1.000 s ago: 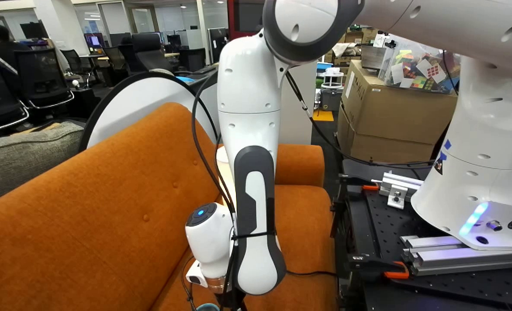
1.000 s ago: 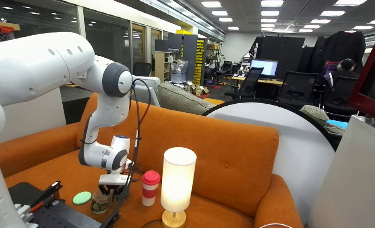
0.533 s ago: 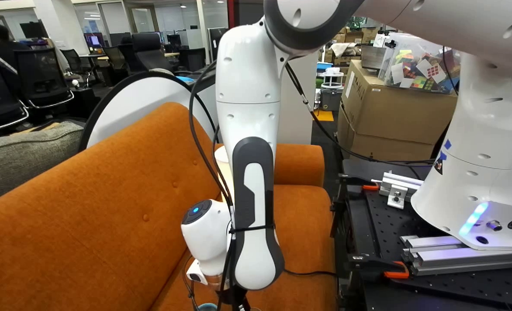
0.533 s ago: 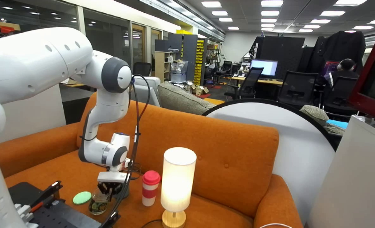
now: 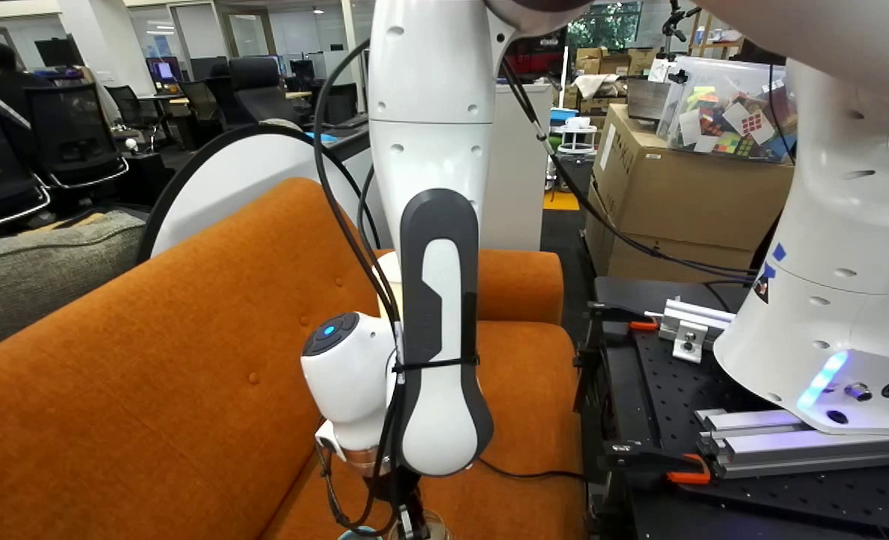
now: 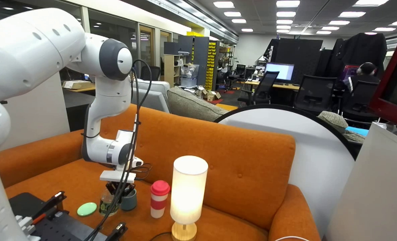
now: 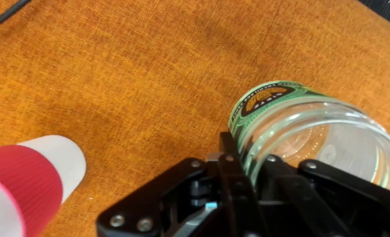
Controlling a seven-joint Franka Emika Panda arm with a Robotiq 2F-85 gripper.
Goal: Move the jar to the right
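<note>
Couch (image 6: 232,154) is orange and runs across the scene, its seat (image 6: 64,182) toward the near side. White arm (image 6: 111,97) reaches in from the left in an exterior view, wrist down over the seat — black cables (image 6: 137,123) hang off it. Lit lamp (image 6: 189,190) stands right and near. Red-topped white tumbler (image 6: 159,199) is upright, left of the lamp and slightly farther. My gripper (image 7: 249,153) is drawn nearly shut, pinching the wall of the glass jar (image 7: 313,131) — one finger (image 7: 228,144) outside, the other on the mouth side. Jar is left of the tumbler, just beside the grey-blue cup (image 6: 129,202); I can't tell whether it's off the seat. Green disc (image 6: 86,209) lies flat on the seat, just left of the jar.
</note>
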